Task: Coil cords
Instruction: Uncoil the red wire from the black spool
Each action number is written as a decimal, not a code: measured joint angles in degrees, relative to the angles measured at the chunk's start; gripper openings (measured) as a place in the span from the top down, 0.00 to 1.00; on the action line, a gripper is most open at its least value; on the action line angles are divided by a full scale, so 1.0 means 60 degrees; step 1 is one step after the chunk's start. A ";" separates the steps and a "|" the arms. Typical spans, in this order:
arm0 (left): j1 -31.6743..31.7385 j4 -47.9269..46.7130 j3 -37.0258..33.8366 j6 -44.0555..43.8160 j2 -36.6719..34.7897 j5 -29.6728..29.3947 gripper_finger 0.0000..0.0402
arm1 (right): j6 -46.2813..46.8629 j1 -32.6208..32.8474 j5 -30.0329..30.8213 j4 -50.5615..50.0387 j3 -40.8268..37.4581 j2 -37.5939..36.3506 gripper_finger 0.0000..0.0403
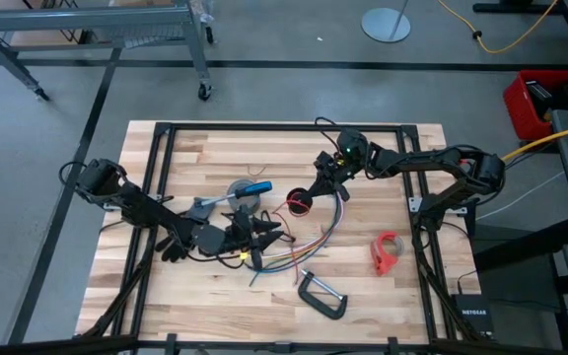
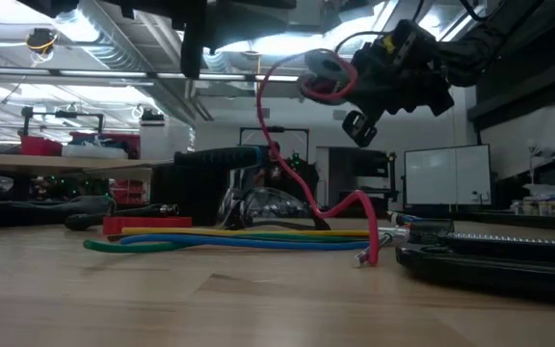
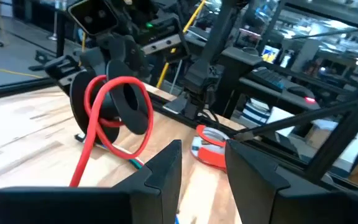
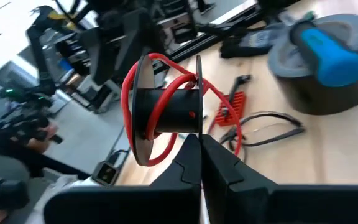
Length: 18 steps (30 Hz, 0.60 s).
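Note:
A black spool wound with red cord [image 4: 166,112] hangs above the table's middle [image 1: 297,204], with my right gripper [image 4: 201,149] shut on it. From the spool [image 2: 326,77] the red cord drops in bends, and its free end [image 2: 369,258] rests on the wood. My left gripper [image 3: 204,171] is level and open, left of the spool [image 3: 114,112], above the cords [image 1: 267,233]; I see nothing between its fingers. The coloured bundle of yellow, blue and green strands [image 2: 249,236] lies flat on the table [image 1: 309,242]. A thin black wire [image 4: 269,121] lies beyond the spool. My right gripper pinches the rim of one spool flange [image 4: 197,127] between its two shut fingers. The fingers come almost level from the table's right and far side. The spool is lifted clear with its core lying level, and the red cord trails slack from it down to the table.
A grey tape roll with a blue-handled tool on it [image 1: 245,192] sits left of the spool. A red tape dispenser [image 1: 388,251] lies at the right. A black C-clamp [image 1: 321,296] lies near the front edge. Bare wood lies along the far and near sides.

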 joint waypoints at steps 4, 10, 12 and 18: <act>0.0166 -0.0033 0.0000 -0.0038 0.0000 0.0000 0.71 | 0.0000 0.0127 0.0213 0.0049 0.0000 0.0000 1.00; 0.0556 -0.0461 0.0000 -0.0520 0.0000 -0.0005 0.71 | 0.0018 0.0885 0.0630 0.0815 0.0000 0.0000 1.00; 0.0609 -0.0492 0.0000 -0.0541 0.0000 -0.0004 0.71 | 0.0022 0.1101 0.0746 0.1108 0.0000 0.0000 1.00; 0.0575 -0.0774 0.0000 -0.0808 0.0004 0.0002 0.71 | 0.0036 0.1249 0.0951 0.1537 0.0000 0.0000 1.00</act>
